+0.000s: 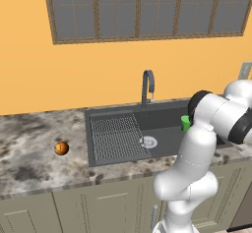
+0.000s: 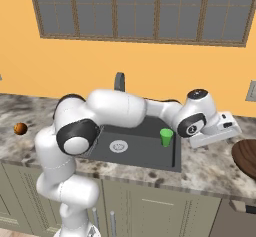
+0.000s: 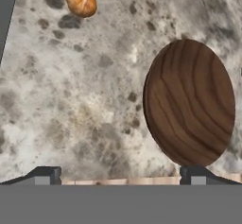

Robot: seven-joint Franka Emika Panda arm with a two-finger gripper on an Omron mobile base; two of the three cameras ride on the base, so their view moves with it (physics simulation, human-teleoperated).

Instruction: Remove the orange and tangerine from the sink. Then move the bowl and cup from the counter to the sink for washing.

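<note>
- We see a marbled grey-and-brown stone counter point(image 1: 34, 143) running under the window, atop pale cabinet fronts.
- The dark grey sink point(image 1: 106, 114) is set into it.
- Left of the sink, well apart from the basin, an orange fruit point(image 1: 61, 148) lies on the stone.
- Right of the sink, the reddish-brown wooden bowl point(image 3: 189, 102) rests on the counter.
- Another orange fruit point(image 3: 81, 0) lies on the counter near the bowl, not touching it.

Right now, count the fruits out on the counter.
2: one fruit left of the sink, another on the right counter beyond the bowl. The arm may hide more.
</note>
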